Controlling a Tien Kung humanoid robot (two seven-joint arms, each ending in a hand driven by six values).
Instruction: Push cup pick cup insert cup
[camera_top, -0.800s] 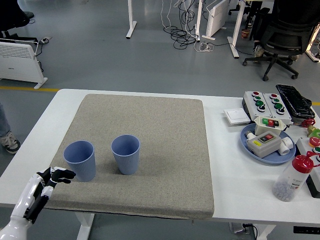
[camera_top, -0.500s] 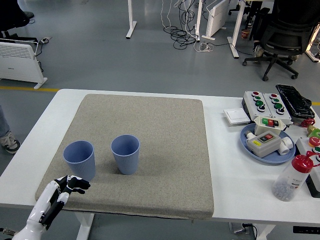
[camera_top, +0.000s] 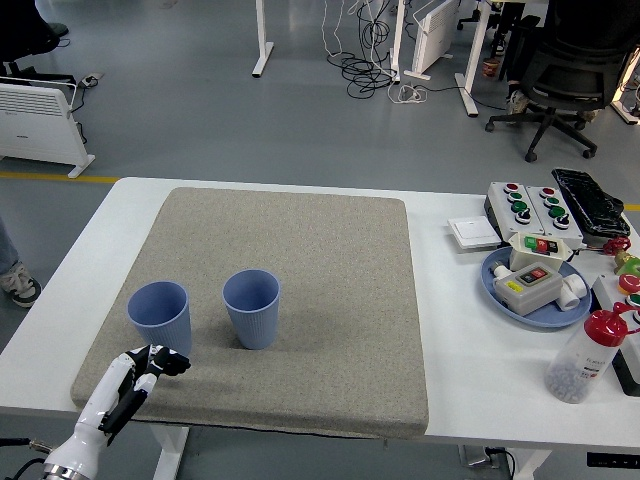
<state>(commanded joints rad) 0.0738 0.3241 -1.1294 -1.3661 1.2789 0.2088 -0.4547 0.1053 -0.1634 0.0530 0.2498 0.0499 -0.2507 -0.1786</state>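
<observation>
1. Left hand (camera_top: 150, 362) has been moved in from the mat's left edge over approx. the last sec; it's now seen just below/near side of the left cup (camera_top: 160, 318), close to its base, contact not confirmed.
2. Fingers appear loosely curled, narrow, nothing held.
3. Judged: hand is being lined up for the push step; pick & insert not yet done.
4. Both cups unchanged vs. earlier frames: left cup & right cup (camera_top: 251, 308) upright, mouths open, side by side but apart, on the grey mat (camera_top: 330, 260), near-left area.
5. Cups: blue, ribbed, tapered, look alike, so nesting seems feasible.
6. Right hand not seen.
</observation>
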